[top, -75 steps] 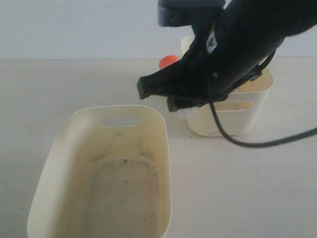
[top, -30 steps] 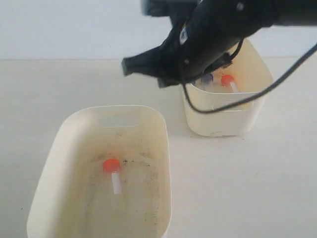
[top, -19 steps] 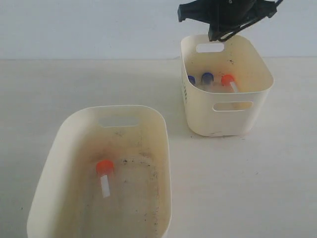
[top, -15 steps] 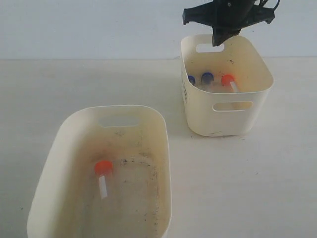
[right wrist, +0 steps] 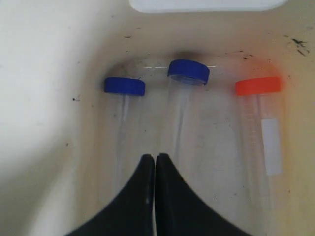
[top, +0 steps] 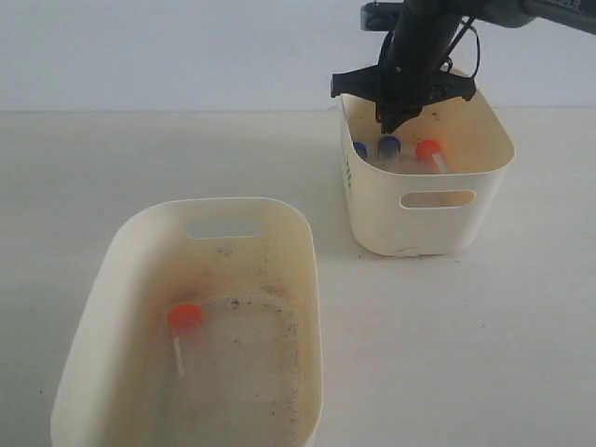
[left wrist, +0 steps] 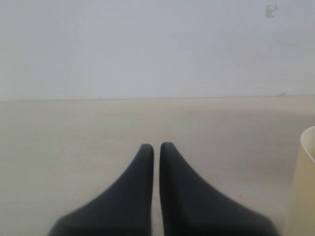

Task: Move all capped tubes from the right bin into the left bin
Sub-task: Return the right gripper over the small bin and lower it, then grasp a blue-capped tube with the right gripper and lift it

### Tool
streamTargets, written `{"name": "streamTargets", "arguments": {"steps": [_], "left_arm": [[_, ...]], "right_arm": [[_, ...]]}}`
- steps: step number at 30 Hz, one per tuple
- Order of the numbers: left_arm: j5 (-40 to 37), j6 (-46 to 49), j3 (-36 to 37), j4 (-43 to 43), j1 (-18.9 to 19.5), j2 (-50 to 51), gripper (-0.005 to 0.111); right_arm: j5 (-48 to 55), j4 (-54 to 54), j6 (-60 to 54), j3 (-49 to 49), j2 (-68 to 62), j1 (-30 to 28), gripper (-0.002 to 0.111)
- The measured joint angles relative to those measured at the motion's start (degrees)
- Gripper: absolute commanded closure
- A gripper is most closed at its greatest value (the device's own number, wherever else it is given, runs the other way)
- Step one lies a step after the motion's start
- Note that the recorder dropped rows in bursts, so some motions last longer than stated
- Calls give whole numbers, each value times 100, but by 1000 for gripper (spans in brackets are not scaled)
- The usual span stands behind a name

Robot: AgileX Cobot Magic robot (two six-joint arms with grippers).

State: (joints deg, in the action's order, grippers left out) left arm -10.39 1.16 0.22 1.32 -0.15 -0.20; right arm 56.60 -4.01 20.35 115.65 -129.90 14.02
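Note:
The right bin (top: 484,191) holds three capped tubes: two with blue caps (right wrist: 124,86) (right wrist: 188,71) and one with an orange cap (right wrist: 258,85). My right gripper (top: 388,123) (right wrist: 155,157) hangs shut and empty over this bin, its tips above the two blue-capped tubes. In the left bin (top: 130,242), with its speckled floor, lies one orange-capped tube (top: 182,321). My left gripper (left wrist: 156,146) is shut on nothing above bare table and does not show in the exterior view.
A cream bin's rim (left wrist: 307,162) shows at the edge of the left wrist view. The beige table (top: 466,335) spreads around both bins, and a pale wall (top: 168,47) stands behind.
My right arm swung from over the left bin back to the right bin and lowered toward the tubes. The orange-capped tube dropped into the left bin and rolled toward its left wall.

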Motion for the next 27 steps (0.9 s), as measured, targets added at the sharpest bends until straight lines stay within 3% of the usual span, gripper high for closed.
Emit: {"name": "streamTargets", "arguments": {"steps": [3,9,11,27], "left_arm": [[0,0,0,0,0,0,103],[0,0,0,0,0,0,103],[0,0,0,0,0,0,103],[0,0,0,0,0,0,103]], "right_arm": [[-89,-38,22,12,-62,-22,105],[-147,-36,128,21,-190,-213,68],[-180,-5,128,21,-217,-265,62],[-518,106,117,21,-430,-265,61]]}}
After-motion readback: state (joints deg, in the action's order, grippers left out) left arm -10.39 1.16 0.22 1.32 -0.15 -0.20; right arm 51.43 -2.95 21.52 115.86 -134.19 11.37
